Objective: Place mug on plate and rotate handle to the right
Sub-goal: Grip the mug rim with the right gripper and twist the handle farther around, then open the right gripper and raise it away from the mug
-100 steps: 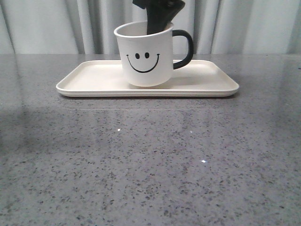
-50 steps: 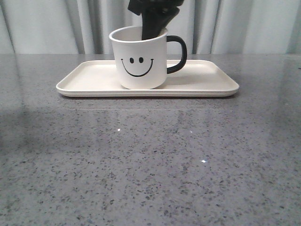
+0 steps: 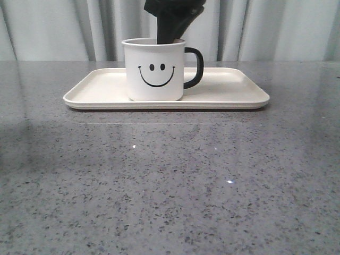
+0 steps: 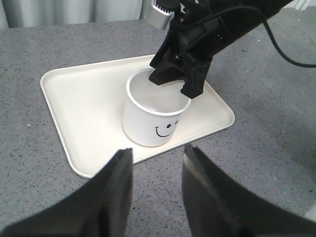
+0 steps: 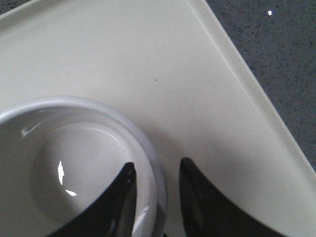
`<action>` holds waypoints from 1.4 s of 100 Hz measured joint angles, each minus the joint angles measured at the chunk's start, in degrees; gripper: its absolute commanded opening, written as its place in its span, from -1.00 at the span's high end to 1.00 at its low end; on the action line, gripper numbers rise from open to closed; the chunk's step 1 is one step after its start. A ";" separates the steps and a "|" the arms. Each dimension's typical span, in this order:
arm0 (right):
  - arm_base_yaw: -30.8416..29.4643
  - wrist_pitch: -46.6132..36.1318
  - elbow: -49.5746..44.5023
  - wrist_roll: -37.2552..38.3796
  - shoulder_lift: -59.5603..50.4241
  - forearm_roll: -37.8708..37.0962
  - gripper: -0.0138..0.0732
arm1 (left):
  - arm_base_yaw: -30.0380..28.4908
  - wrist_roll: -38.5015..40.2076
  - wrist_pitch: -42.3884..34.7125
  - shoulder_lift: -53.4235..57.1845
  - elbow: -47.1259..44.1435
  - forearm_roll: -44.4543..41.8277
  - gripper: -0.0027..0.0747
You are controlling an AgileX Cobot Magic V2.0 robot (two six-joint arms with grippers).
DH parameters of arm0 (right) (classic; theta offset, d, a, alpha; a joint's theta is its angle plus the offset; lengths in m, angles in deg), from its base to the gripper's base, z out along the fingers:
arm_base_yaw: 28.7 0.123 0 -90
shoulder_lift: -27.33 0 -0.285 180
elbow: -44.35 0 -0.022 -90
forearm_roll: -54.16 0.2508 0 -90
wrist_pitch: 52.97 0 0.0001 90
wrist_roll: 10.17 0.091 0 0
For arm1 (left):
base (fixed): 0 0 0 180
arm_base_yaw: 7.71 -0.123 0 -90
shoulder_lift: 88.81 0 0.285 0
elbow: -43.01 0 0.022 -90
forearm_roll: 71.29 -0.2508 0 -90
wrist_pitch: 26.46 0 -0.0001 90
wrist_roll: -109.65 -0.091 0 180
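The white mug (image 3: 155,74) with the smiley face stands upright on the cream plate (image 3: 228,93), left of its middle. Its black handle (image 3: 195,68) points right. My right gripper (image 3: 171,33) comes down from above and straddles the mug's far rim (image 5: 157,170), one finger inside the mug (image 5: 74,163) and one outside. A sliver of plate (image 5: 148,64) shows between the outer finger and the rim. My left gripper (image 4: 157,158) hovers open and empty over the table, in front of the plate (image 4: 79,108) and apart from the mug (image 4: 153,121).
The grey speckled table (image 3: 170,186) stretches out in front of the plate. Pale curtains (image 3: 53,26) hang behind it. The right arm with its cable (image 4: 222,29) reaches over the plate's far side.
The mug was tilted and lifted on the right gripper. It has come down and moved slightly left, and now rests flat on the plate with its handle to the right.
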 measured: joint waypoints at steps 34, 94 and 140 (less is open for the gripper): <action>0.00 1.38 0.00 6.13 -7.34 -0.22 0.46 | 0.00 0.00 -2.54 1.16 0.00 -1.69 0.36; 0.00 3.20 -4.29 10.45 -20.11 5.21 0.82 | 0.00 0.00 -8.86 11.83 -9.73 -4.48 0.98; 0.00 -19.51 -40.95 10.49 -49.78 6.33 0.82 | 0.00 0.00 -12.37 23.14 -21.17 -4.62 0.98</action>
